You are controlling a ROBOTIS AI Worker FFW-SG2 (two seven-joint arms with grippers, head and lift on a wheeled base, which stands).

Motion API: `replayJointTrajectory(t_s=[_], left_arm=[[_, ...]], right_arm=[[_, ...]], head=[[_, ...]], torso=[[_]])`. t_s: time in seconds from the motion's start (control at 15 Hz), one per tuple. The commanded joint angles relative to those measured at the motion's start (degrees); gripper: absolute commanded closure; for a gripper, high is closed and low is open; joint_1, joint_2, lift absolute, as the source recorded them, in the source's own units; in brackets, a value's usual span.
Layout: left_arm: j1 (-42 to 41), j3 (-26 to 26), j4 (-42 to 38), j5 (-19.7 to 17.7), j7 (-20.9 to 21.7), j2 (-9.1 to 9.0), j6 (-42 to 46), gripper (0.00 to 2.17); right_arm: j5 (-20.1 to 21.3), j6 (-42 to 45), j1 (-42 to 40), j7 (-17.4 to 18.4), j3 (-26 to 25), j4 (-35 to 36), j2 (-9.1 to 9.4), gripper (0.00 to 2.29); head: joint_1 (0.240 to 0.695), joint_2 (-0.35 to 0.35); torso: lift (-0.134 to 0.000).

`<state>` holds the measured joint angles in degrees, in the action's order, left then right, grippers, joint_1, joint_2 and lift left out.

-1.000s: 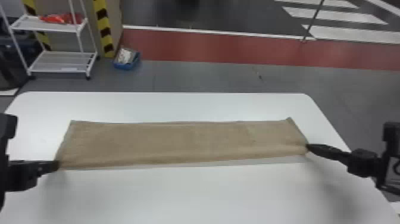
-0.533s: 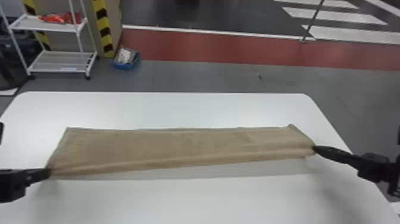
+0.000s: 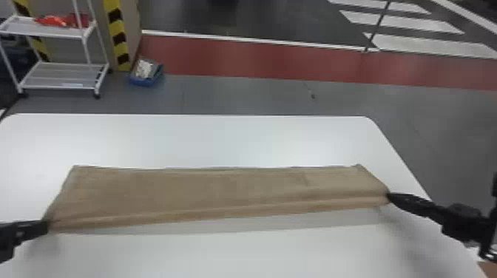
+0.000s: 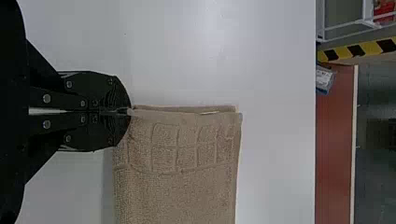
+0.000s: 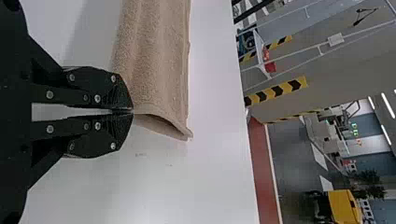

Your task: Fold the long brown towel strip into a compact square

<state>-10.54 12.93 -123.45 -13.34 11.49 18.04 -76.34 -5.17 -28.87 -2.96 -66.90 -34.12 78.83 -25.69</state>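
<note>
My left gripper [image 3: 47,226] is shut on the near left corner of the brown towel strip [image 3: 207,190], which stretches across the table. At the strip's near right corner, my right gripper [image 3: 389,197] is shut on the cloth. The near edge hangs slightly raised, with a shadow beneath it. In the left wrist view, the left gripper [image 4: 130,112] pinches the end of the towel [image 4: 187,186], whose layers and woven band show. In the right wrist view, the right gripper [image 5: 132,111] holds the towel [image 5: 156,60], its layers parted a little at the end.
The white table [image 3: 222,140] extends behind and in front of the towel. Past its far edge, on the floor, stand a white shelf cart [image 3: 59,75] and a blue bin [image 3: 146,81], both toward the left.
Both grippers have moved nearer the robot and outward a little, drawing the towel with them. The towel's far edge has slid nearer, and a wider shadow shows under its near edge.
</note>
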Motion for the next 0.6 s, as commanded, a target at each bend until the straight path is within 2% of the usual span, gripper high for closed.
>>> replayJointTrajectory(t_s=[0.0, 0.07, 0.33, 0.53], left_arm=[[-0.1, -0.4, -0.6, 0.0, 0.0, -0.29, -0.1, 0.29], [-0.4, -0.2, -1.0, -0.1, 0.0, -0.38, -0.1, 0.09], [-0.9, 2.1, -3.1, -3.4, -0.7, -0.47, 0.1, 0.07], [0.3, 1.6, -2.6, -3.5, -1.3, -0.55, 1.5, 0.07]], right_arm=[[0.0, 0.8, 0.1, 0.4, 0.1, 0.2, 0.9, 0.21], [0.0, 0.8, 0.3, 0.5, 0.2, 0.2, 0.9, 0.04], [0.0, 0.4, 0.5, 0.9, -1.1, 0.9, 0.99, 0.02], [0.0, -0.1, 0.5, 0.9, -1.3, 1.3, 1.43, 0.04]], head=[[0.695, -0.189], [0.695, -0.19], [0.695, -0.192], [0.695, -0.199]], torso=[[-0.124], [-0.124], [-0.124], [-0.124]])
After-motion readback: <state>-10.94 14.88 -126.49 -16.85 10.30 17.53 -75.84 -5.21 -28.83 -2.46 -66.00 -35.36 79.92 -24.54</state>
